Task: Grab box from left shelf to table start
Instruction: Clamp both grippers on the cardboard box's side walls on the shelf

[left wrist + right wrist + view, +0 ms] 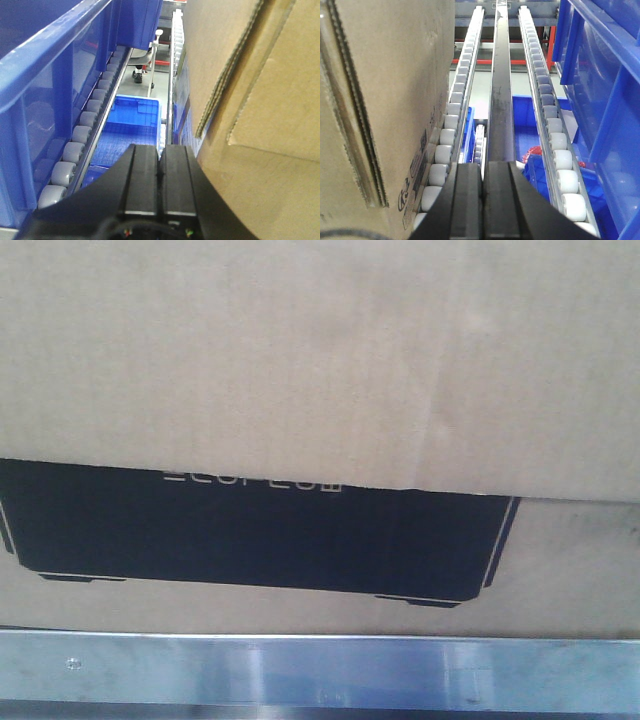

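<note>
In the left wrist view, a big blue plastic crate (45, 75) runs along the left of the left gripper (160, 165), its top cut off by the frame. Just below it is a track of grey rollers (75, 150), and beneath that a shallow blue plastic bin (130, 125), partly hidden behind the black fingers (145, 180). These are clenched together with nothing between them. Close on the gripper's right stands the large brown corrugated cardboard box (260, 75). Only one flapped side of it shows, and whether it touches the gripper cannot be made out.

From the front view the box (320, 360) fills nearly the whole frame, all its edges cut off. A flap edge covers the top of the black printed silhouette (250, 540) and half hides the pale lettering (252, 480), which is not readable. Below runs the brushed silver front rail of the left shelf (320, 670), blurred, with a small screw (72, 663).

In the right wrist view the box (385, 75) sits on the shelf to the left of the right gripper (483, 180), beside a track of white rollers (445, 140). Small black marks printed low on it are too small to read. The right gripper's black fingers (467, 200) are closed against each other, empty. A dark metal bar (501, 100) runs straight ahead of them. To their right lies a second roller track (555, 150), then a blue plastic crate wall (605, 100). A small red item (535, 150) below cannot be identified.
</note>
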You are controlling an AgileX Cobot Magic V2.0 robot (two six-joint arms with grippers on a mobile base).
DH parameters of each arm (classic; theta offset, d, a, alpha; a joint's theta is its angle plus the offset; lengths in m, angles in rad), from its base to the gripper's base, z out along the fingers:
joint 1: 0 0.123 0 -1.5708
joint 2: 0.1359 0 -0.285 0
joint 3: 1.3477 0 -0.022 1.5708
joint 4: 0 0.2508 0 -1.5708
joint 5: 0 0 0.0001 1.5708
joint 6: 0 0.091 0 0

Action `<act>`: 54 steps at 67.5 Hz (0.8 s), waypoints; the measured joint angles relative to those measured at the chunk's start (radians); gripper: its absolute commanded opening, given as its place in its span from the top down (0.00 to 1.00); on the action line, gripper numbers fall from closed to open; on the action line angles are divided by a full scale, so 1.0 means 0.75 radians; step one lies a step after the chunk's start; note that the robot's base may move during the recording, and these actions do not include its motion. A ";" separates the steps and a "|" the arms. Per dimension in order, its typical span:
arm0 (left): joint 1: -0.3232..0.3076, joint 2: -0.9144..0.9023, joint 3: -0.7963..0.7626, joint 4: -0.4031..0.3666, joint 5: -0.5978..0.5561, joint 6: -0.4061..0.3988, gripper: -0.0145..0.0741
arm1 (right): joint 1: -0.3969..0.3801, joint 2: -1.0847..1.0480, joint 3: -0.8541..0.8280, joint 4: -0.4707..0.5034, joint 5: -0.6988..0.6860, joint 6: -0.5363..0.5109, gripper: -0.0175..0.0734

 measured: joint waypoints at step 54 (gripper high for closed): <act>0.000 0.000 -0.062 0.000 -0.176 0.000 0.95 | 0.000 0.000 0.000 0.000 0.000 0.000 0.74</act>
